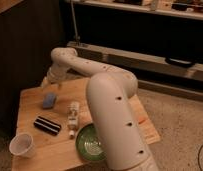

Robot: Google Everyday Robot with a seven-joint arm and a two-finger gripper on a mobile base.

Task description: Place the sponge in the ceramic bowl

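**Sponge on the tabletop, gripper above its far side**

I see the sponge (pixel 49 100) lying flat on the tabletop (pixel 29 107), in the left rear part, with nothing on it. The gripper (pixel 46 81) hangs just beyond the sponge, near the tabletop's far left edge, and it touches nothing. It is pale against the dark background, and partly open. The arm (pixel 112 107) bends back from there and fills the middle of my view.

The bowl (pixel 89 143) sits at the near edge, well apart from the sponge and partly behind the arm. Between the two lie a small bottle (pixel 73 116) and a black striped block (pixel 47 125). A white cup (pixel 22 145) stands at the near left corner.
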